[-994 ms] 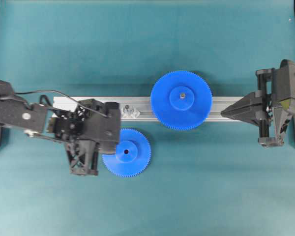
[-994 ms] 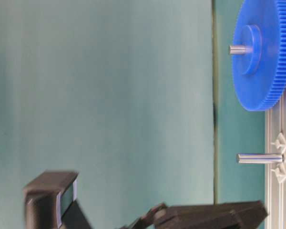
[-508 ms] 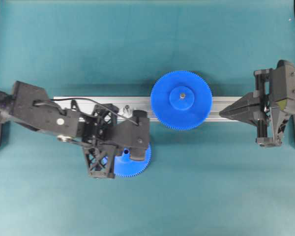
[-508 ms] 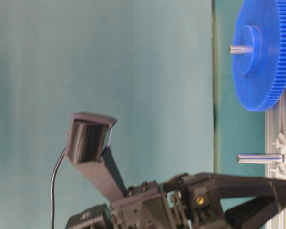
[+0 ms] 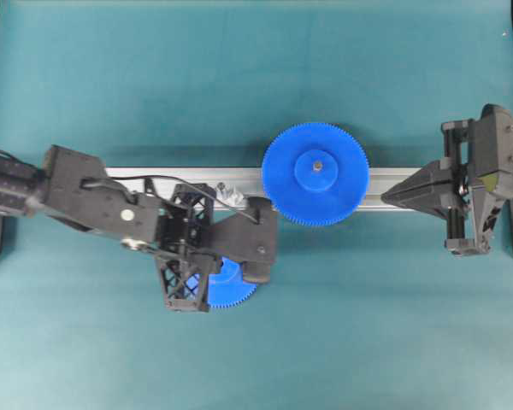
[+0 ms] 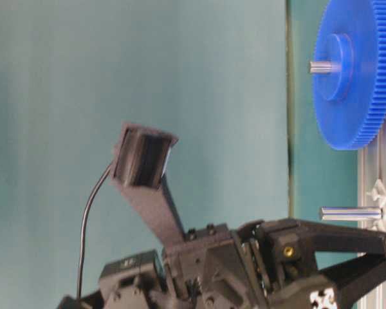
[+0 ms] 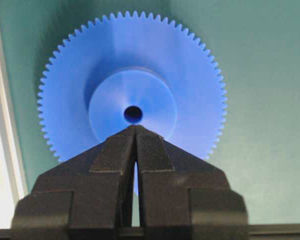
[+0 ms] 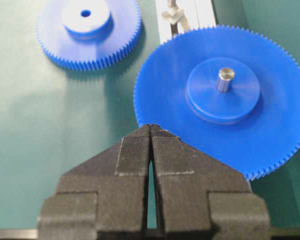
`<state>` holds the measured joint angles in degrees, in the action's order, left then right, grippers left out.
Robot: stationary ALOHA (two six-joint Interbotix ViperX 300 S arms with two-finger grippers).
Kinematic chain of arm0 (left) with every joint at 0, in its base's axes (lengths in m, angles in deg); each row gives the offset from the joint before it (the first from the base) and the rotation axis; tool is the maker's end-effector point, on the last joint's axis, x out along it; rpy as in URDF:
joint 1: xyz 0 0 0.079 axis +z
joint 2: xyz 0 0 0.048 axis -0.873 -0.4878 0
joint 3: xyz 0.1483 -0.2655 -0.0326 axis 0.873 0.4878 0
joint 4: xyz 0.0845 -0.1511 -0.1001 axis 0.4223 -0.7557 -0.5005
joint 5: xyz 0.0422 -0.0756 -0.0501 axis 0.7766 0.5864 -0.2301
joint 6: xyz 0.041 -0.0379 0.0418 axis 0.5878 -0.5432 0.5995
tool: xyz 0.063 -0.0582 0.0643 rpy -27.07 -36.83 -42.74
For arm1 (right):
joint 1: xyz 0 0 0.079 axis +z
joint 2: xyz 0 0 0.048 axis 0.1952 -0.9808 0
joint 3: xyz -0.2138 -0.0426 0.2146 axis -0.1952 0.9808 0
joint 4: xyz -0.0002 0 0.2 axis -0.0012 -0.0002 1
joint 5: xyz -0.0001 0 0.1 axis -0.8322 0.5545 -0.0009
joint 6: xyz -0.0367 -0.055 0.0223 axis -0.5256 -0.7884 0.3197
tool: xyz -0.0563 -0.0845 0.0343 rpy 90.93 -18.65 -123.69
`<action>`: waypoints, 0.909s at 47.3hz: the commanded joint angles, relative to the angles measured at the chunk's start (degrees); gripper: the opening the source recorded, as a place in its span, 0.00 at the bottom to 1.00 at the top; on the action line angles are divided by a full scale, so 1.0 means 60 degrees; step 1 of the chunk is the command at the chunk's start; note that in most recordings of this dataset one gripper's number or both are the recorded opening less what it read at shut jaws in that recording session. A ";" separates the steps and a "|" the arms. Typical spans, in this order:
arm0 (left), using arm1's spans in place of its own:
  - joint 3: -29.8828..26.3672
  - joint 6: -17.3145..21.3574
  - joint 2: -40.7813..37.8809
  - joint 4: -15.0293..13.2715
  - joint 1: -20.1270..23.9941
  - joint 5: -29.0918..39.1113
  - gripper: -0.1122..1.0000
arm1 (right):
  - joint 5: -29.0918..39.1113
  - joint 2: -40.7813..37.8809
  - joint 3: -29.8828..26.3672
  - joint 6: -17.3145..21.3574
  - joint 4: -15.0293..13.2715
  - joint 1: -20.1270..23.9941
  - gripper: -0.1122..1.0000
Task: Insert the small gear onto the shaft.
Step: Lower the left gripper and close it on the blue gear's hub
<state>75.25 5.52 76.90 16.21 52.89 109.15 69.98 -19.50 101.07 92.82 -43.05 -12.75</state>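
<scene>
On the teal table [image 5: 111,342], beside the long aluminium rail [image 5: 385,184], the small gear [image 7: 132,85] lies flat with its hub and centre hole facing up, not lifted and not gripped. The left gripper [image 7: 135,131] hangs right over it, its jaws pressed together with nothing between them, tips pointing at the hub just short of the hole (whether they touch the plastic I cannot tell). From overhead the left arm hides most of that gear; only its lower toothed part and some of its hub show.

The shaft [image 6: 350,213] stands bare on the rail, its little silvery bracket [image 5: 228,192] at its base, with no gear on it. Further along the rail the larger gear [image 5: 315,174] already sits on its own pin. The right gripper [image 8: 150,131] waits at the rail's far end, jaws also closed and empty.

So the task looks barely begun: the approach is made, but the jaws must open, take the small gear, carry it to the shaft and thread the hole over the pin.
</scene>
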 commanded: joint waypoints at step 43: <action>-0.0469 0.0469 -0.0132 0.0029 -0.0029 0.0015 0.08 | -0.0103 0.0000 -0.0190 0.0059 0.0015 -0.0015 0.13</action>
<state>72.88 8.34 74.70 16.21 52.89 110.03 69.98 -19.50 101.07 92.82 -43.05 -12.75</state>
